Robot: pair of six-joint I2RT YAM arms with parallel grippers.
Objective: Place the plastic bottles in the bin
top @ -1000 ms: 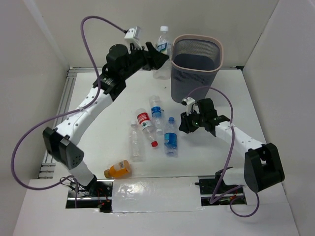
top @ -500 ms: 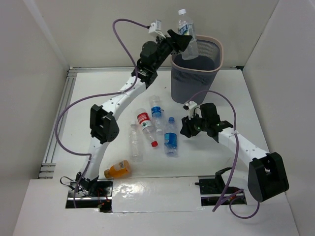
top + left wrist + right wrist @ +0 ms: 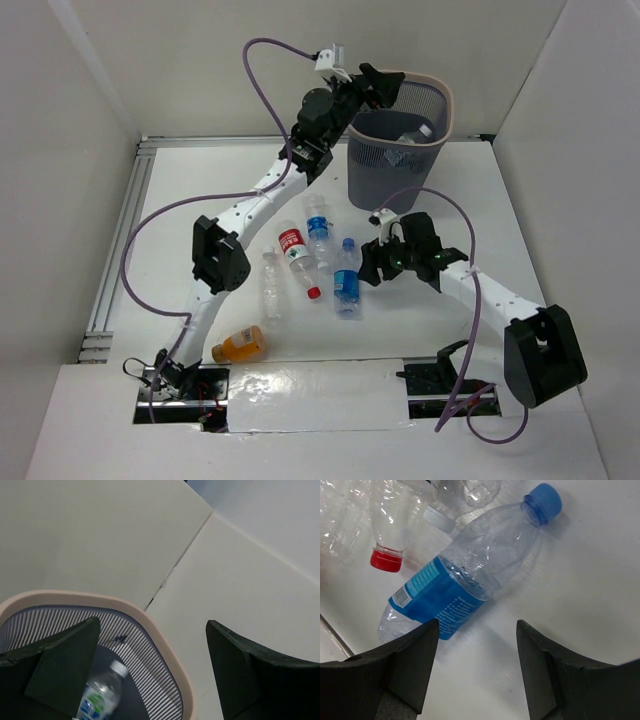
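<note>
The bin [image 3: 447,100] is a grey mesh basket with a pale pink rim [image 3: 167,652], standing at the back of the table. My left gripper [image 3: 384,86] [image 3: 152,625] hangs open over its left rim, empty. A clear white-capped bottle [image 3: 99,696] [image 3: 414,131] lies inside the bin. My right gripper [image 3: 371,264] [image 3: 477,625] is open just right of a blue-capped, blue-labelled bottle [image 3: 346,281] [image 3: 465,580] lying on the table, not touching it. Beside that bottle lie a red-labelled bottle [image 3: 296,256] with a red cap [image 3: 385,560], another blue-labelled one [image 3: 319,226] and a clear one [image 3: 272,288].
A stubby orange bottle [image 3: 240,346] lies near the table's front edge on the left. White walls close in the table on the left, back and right. A metal rail [image 3: 120,250] runs along the left side.
My left arm swung its bottle up over the bin and opened; the bottle now lies inside. My right gripper opened wider and edged toward the blue-capped bottle.
</note>
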